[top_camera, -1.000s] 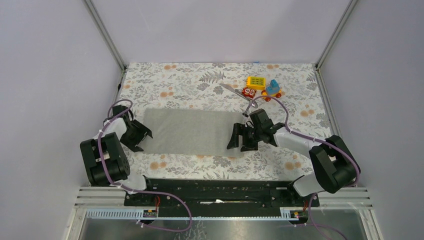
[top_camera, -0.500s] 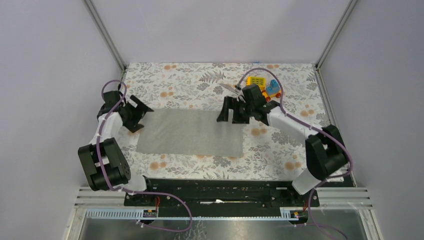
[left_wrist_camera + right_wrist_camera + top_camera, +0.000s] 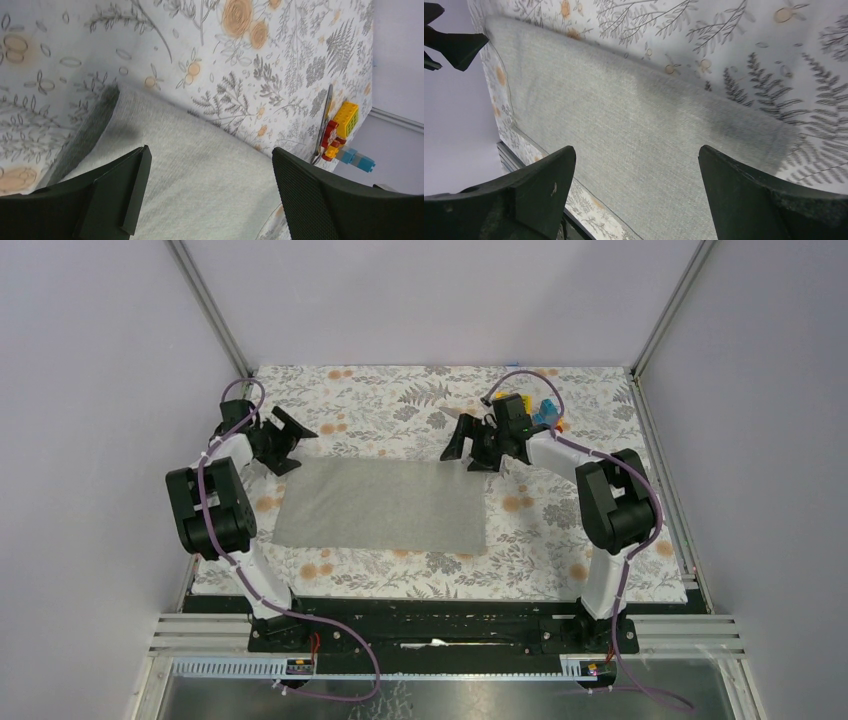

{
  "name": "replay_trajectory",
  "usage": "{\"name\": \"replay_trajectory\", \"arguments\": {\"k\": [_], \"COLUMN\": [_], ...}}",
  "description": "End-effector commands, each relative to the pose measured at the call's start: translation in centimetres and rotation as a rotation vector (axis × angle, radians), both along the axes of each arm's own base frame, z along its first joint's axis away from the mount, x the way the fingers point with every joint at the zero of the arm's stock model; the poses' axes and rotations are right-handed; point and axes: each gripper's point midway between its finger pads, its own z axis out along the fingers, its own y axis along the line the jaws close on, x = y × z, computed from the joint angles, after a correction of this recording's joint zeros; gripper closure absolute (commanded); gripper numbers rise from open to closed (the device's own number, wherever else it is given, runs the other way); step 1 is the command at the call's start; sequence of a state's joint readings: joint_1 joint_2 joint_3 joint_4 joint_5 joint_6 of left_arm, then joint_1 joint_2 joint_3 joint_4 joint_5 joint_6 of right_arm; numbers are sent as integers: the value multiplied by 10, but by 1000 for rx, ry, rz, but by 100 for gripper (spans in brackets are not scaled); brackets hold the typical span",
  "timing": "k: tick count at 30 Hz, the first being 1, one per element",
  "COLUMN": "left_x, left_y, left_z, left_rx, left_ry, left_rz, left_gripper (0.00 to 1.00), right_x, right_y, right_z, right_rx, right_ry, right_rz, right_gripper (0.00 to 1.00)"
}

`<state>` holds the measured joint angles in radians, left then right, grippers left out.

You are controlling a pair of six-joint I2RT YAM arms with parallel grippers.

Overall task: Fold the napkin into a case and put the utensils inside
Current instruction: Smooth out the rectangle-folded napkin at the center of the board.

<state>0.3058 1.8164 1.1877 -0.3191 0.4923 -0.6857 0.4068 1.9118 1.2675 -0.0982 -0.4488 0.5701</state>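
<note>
Lying flat on tablecloth [image 3: 400, 400], grey napkin [image 3: 383, 504]; left hand [image 3: 209, 155], right hand [image 3: 636, 152] both released, jaws wide

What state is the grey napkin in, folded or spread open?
Folded in half, apparently: the napkin lies flat as a long rectangle, with one long edge thick and rounded.

The square soft cloth napkin [image 3: 385, 504] is plain grey, without pattern. The rectangular fabric tablecloth [image 3: 380, 405] is white, printed with grey ferns and leaves and orange blossoms. The small plastic toy blocks [image 3: 347, 117] are yellow, red and blue; the slim metal utensil [image 3: 327, 106] is shiny silver.
</note>
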Motion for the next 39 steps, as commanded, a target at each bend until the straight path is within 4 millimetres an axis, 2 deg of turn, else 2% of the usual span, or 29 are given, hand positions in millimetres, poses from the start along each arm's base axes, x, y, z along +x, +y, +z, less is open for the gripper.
{"name": "replay_trajectory", "arguments": {"k": [1, 7, 12, 15, 17, 19, 22, 25, 27, 30, 32, 35, 39], "left_x": [30, 34, 29, 27, 27, 30, 33, 37, 41, 45, 47, 48, 48], "left_y": [10, 19, 31, 33, 34, 32, 28, 17, 11, 6, 7, 12, 22], "left_z": [15, -15, -33, -29, -19, -5, 18, 33, 35, 28, 21, 6, -15], "left_rx": [20, 35, 76, 101, 110, 120, 110, 62, 25, -11, -16, -1, 26], "left_ry": [-102, -42, 10, 11, -2, -26, -69, -111, -122, -112, -100, -73, -29], "left_rz": [-10, 22, 30, 29, 24, 12, -7, -25, -33, -33, -29, -24, -9], "left_gripper": [4, 4, 4, 4, 4, 4, 4, 4, 4, 4, 4, 4, 4], "right_x": [11, 21, 23, 24, 29, 33, 34, 27, 23, 22, 25, 30, 32], "right_y": [-7, -18, -38, -52, -60, -64, -55, -30, -9, 15, 19, 15, -4], "right_z": [5, -9, -38, -48, -45, -32, 0, 22, 27, 26, 17, 4, -22], "right_rx": [45, 17, -40, -114, -173, -206, -206, -154, -79, 43, 57, 35, 7], "right_ry": [-35, -41, -4, -4, -18, -53, -118, -146, -132, -92, -68, -63, -25], "right_rz": [3, -17, -59, -86, -96, -97, -82, -32, 3, 32, 31, 16, -12], "right_gripper": [0, 0, 0, 0, 0, 0, 0, 0, 0, 0, 0, 0, 0]}}
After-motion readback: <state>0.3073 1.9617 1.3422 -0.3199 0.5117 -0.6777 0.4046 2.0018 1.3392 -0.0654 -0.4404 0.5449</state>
